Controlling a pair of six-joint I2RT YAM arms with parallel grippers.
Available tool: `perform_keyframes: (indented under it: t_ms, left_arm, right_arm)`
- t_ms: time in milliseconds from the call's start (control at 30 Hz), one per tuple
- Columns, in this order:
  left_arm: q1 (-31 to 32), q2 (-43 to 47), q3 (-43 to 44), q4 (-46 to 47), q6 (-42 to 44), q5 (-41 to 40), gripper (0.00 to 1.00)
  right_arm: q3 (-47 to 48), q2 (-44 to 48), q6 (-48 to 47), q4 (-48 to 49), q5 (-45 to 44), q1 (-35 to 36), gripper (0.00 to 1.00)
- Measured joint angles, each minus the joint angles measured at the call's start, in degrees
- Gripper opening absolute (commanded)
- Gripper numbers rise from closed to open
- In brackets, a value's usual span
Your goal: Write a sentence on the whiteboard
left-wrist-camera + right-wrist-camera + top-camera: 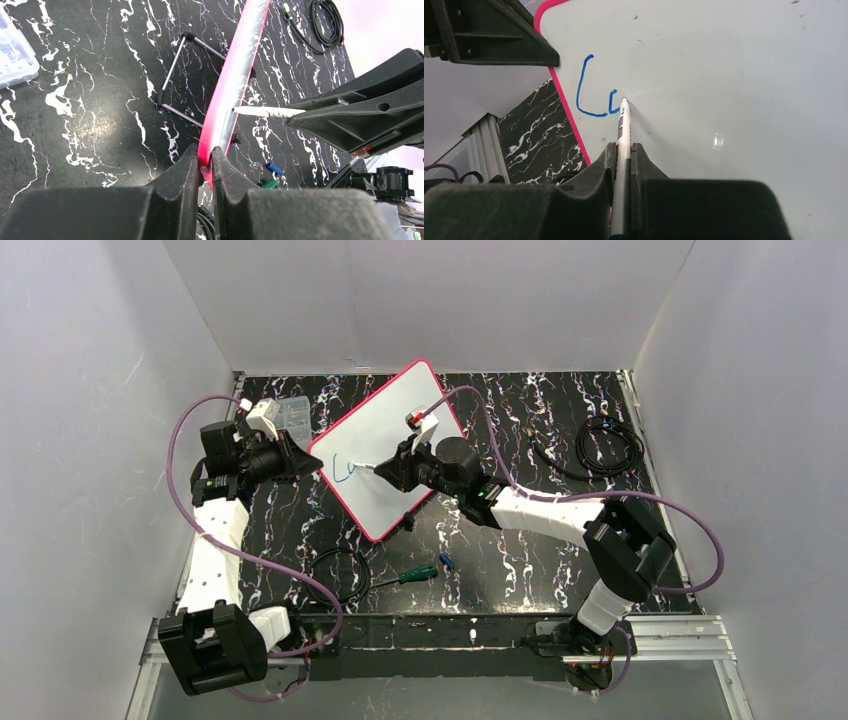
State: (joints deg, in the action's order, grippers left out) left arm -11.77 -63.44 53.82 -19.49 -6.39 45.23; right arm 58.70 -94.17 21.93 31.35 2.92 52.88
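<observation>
Two claws are closed: the left claw clamps one whiteboard's pink left edge, and the right claw pinches one marker, its tip touching the board beside two blue letters.

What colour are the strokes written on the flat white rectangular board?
Blue; the handwritten marker strokes show best in the right wrist view.

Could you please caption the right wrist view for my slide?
Right gripper holds marker tip against whiteboard, first blue letters written.

White walls on three sides, black white-veined tabletop, aluminium rail at near edge
</observation>
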Motion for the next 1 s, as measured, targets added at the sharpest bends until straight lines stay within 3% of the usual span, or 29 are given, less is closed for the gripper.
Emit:
perform_keyframes:
  t_ms: [433, 1000]
  left_arm:
    - [0.0, 0.0, 0.0, 0.0, 0.0, 0.0, 0.00]
    - [0.0, 0.0, 0.0, 0.0, 0.1, 0.0, 0.00]
  right_arm:
    - [0.8, -0.8, -0.3, 0.5, 3.1, 0.0, 0.01]
    - [0.3, 1.1, -1.2, 1.2, -0.8, -0.7, 0.01]
